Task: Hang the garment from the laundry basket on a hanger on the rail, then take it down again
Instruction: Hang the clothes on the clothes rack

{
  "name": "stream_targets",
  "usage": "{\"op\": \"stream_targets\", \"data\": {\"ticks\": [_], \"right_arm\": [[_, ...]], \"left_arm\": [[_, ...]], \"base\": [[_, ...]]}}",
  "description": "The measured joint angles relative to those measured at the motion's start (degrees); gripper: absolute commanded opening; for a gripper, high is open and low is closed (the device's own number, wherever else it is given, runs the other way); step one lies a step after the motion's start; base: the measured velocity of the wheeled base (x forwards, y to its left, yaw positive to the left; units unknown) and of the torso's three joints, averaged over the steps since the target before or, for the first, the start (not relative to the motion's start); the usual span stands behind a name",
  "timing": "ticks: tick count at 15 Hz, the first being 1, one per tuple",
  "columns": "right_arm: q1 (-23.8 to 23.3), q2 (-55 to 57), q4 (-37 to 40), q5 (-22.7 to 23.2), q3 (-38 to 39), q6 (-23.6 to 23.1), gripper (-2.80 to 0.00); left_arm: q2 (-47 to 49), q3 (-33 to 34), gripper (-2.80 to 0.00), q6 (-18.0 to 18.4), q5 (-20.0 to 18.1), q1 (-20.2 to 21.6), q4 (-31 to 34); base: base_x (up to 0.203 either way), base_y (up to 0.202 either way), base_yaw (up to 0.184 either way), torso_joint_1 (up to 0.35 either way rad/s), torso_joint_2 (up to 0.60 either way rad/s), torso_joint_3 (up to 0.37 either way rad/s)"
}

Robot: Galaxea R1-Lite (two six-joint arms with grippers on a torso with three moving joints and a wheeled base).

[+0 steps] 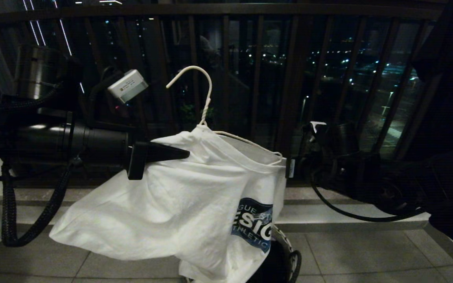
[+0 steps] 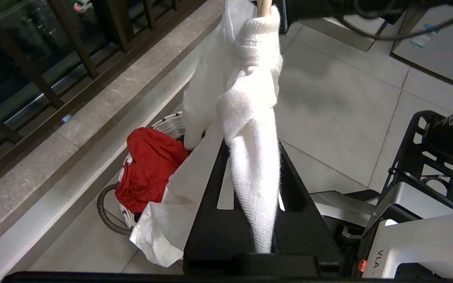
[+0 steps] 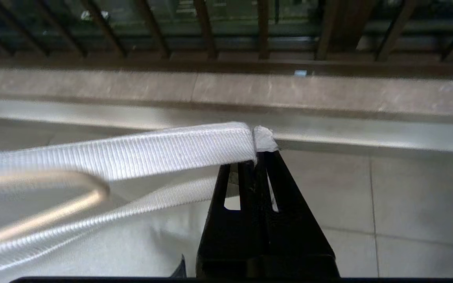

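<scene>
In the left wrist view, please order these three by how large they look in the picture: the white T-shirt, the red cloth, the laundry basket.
1. White T-shirt: largest, though it hangs close to the camera.
2. Red cloth.
3. Laundry basket: smallest as seen, because the cloth and shirt cover most of it; its true size is unsure.

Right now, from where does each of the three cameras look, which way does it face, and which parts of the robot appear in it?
Head view: on the head, facing forward and down at the balcony railing; both arms show, left gripper and right gripper holding the T-shirt on the hanger.
Left wrist view: behind the left fingers, facing down at the laundry basket with the red cloth.
Right wrist view: behind the right fingers, facing the railing base.
Shared: all three show the T-shirt.
</scene>
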Motion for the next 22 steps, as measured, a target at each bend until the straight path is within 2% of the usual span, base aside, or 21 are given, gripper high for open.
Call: {"op": "stream_targets", "data": {"ticks": [4, 8, 15, 18, 22], "right_arm": [[-0.5, -0.1, 0.1, -0.1, -2.5, -3.2, -2.8], [-0.5, -1.4, 1.9, -0.2, -5.7, -4.7, -2.8], [0.2, -4.8, 3.0, -0.2, -8.7, -8.3, -2.8], [2.5, -5.5, 3.3, -0.6, -9.8, -8.6, -2.8], [5.4, -5.8, 6.5, -4.0, -14.5, -8.5, -2.8]], "left_arm": [[1.2, -0.2, -2.8, 0.0, 0.0, -0.1, -0.5], [2.9, 1.0, -2.8, -0.4, 0.1, -0.1, -5.9], [5.5, 1.2, -2.8, -1.0, 0.1, -1.2, -7.6], [6.1, 2.2, -2.8, -5.2, 0.1, -2.1, -12.4], [6.5, 7.5, -2.8, -11.2, 0.6, -4.1, -27.2]], "base": [[0.0, 0.0, 0.0, 0.0, 0.0, 0.0], [0.0, 0.0, 0.0, 0.0, 0.0, 0.0], [0.0, 0.0, 0.0, 0.0, 0.0, 0.0], [0.0, 0.0, 0.0, 0.0, 0.0, 0.0], [0.0, 0.0, 0.0, 0.0, 0.0, 0.0]]}}
